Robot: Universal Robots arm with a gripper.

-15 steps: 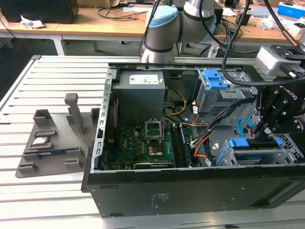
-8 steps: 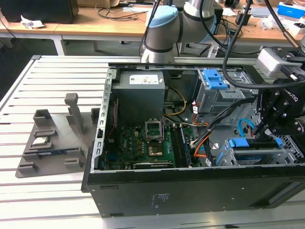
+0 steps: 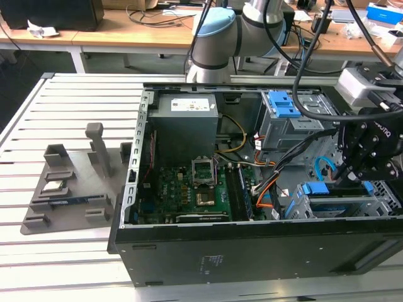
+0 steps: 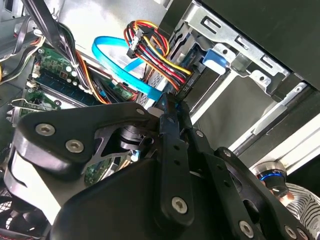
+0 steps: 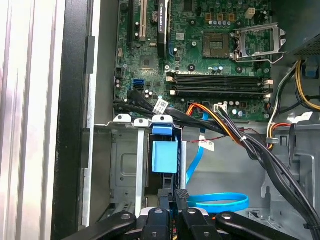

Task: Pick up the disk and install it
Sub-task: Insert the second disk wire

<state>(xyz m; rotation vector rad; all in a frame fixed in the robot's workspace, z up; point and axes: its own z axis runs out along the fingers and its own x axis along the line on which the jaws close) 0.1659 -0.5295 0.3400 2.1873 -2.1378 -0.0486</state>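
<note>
Open tower case (image 3: 252, 251) lying on its side on a pale slatted metal table (image 3: 69, 119). Arm's base (image 3: 211, 44) just behind the case; wooden benches (image 3: 126, 28) with loose cables and boxes further back. Grey holder fixture (image 3: 69, 195) on the table at the exterior view's left, well apart from the case, with a small square chip (image 3: 53, 185) lying in it. Inside the case: grey power supply (image 3: 187, 119) at the rear, green motherboard (image 3: 189, 189) in front of it with the processor socket (image 3: 204, 173) open and bare. Second drive cage with a blue latch (image 3: 283, 104) on top, toward the exterior view's right. Gripper (image 3: 345, 179) low inside the case at the exterior view's right, over the near drive cage (image 3: 352, 207). Fingers look drawn together in both wrist views (image 5: 174, 196) (image 4: 172, 105), nothing visible between them. Disk (image 3: 327, 192) seated in that near cage, blue carrier end (image 5: 164, 156) facing the fingertips and just beside them; contact not clear. Blue data cable (image 5: 220, 202) looped on the case floor next to the cage, bundle of coloured power wires (image 4: 150, 47) running close past the fingertips.
</note>
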